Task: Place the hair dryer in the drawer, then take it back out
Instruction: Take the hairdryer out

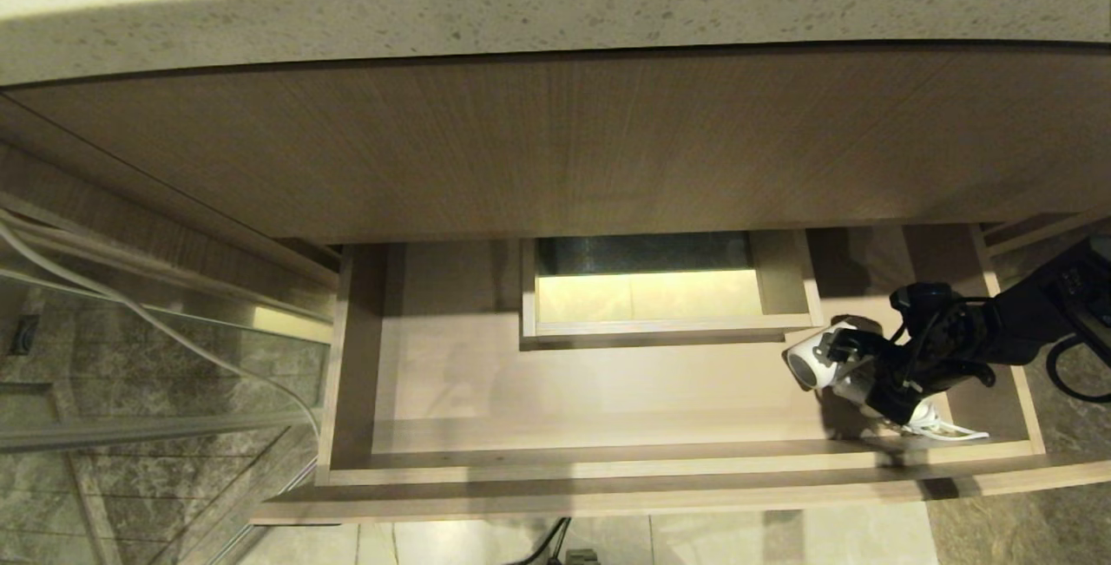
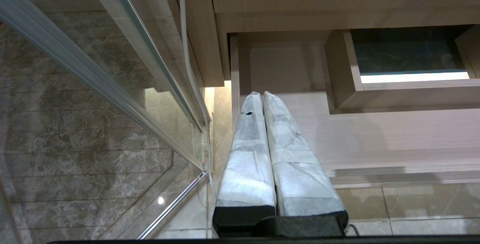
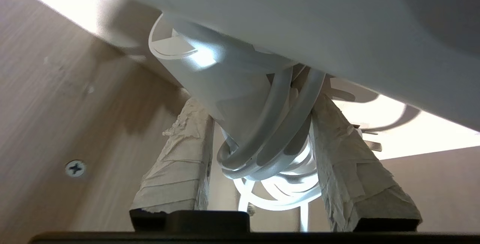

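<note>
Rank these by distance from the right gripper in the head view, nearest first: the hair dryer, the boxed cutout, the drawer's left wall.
1. Hair dryer: clamped in the right gripper, at the drawer's right end.
2. Boxed cutout: middle back.
3. Drawer's left wall: far side.

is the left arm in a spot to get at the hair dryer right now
Probably not: the left gripper sits by the drawer's left side, while the hair dryer lies far right, already clamped between the right gripper's fingers.

Dim; drawer [image 1: 608, 391] shadowed; perhaps edge-warped
</note>
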You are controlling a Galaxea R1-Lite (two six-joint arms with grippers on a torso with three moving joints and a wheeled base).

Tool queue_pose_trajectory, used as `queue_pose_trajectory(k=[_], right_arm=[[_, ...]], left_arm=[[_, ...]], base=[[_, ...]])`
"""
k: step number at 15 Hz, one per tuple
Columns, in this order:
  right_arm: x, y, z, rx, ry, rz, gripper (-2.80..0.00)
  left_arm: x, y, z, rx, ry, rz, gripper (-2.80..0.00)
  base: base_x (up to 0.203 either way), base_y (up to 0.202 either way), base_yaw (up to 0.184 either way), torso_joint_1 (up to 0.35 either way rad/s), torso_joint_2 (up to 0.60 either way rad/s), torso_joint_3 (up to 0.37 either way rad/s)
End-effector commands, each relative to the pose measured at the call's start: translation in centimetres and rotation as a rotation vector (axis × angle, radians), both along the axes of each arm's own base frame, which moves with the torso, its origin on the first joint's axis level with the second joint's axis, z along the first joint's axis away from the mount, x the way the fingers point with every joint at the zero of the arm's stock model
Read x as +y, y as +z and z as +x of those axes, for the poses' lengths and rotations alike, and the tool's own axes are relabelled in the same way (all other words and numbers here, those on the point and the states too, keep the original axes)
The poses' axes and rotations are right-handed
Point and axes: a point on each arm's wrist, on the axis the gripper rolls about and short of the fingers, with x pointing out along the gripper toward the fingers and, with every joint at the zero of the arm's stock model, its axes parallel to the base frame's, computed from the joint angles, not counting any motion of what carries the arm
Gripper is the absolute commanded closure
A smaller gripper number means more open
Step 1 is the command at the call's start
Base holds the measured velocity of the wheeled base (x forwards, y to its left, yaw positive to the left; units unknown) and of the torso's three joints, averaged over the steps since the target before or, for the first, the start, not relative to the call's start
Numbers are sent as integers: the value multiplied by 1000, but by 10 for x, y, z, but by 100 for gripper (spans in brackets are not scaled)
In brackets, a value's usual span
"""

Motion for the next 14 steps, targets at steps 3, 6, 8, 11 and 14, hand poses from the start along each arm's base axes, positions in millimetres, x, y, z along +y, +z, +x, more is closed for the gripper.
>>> queue_pose_trajectory(k=[3,6,8,11,14], right_arm=[[-1,10,6,-39,3,-10,0],[-2,17,12,-73,0,-16,0],[-3,23,17,-103,-3,-23,0],[-5,29,22,-132,-3,-30,0],[-5,34,24,-149,-3,-35,0]], left_arm=[[0,-11,4,38,0,0,0],[0,-11,4,38,0,-1,0],[0,-11,4,38,0,-1,0],[0,-11,4,38,0,-1,0],[0,-11,4,38,0,-1,0]], base=[[0,0,0,0,0,0],[0,0,0,0,0,0],[0,0,0,0,0,0],[0,0,0,0,0,0],[0,0,0,0,0,0]])
